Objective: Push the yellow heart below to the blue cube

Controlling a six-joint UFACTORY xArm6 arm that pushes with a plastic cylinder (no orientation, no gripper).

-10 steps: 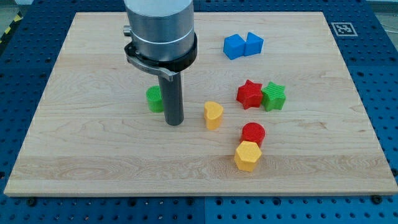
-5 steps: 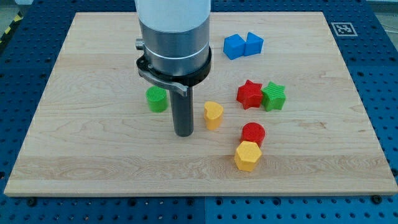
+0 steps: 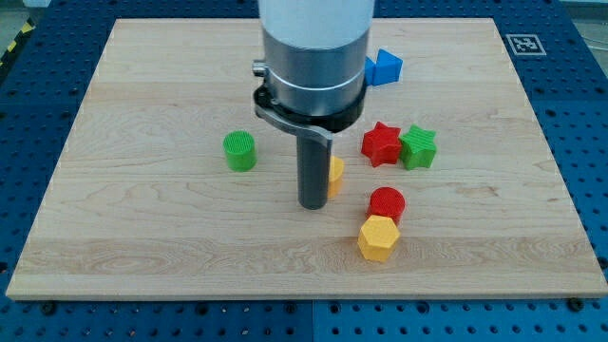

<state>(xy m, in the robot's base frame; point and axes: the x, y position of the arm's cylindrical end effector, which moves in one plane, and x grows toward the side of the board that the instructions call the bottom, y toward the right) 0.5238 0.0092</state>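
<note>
The yellow heart point(image 3: 335, 175) lies near the board's middle, mostly hidden behind my rod. My tip point(image 3: 313, 204) rests on the board just left of and slightly below the heart, close against it. One blue triangle point(image 3: 385, 66) shows at the view's top, right of the arm's body; a second blue block beside it is hidden behind the arm.
A green cylinder point(image 3: 240, 150) sits left of the tip. A red star point(image 3: 380, 143) and green star point(image 3: 417, 146) lie to the right. A red cylinder point(image 3: 387, 203) and yellow hexagon point(image 3: 378, 237) lie at lower right. The wooden board point(image 3: 133, 237) carries everything.
My rod has moved right, from beside the green cylinder to the yellow heart's left side, now covering most of the heart and one blue block. The blocks look unmoved.
</note>
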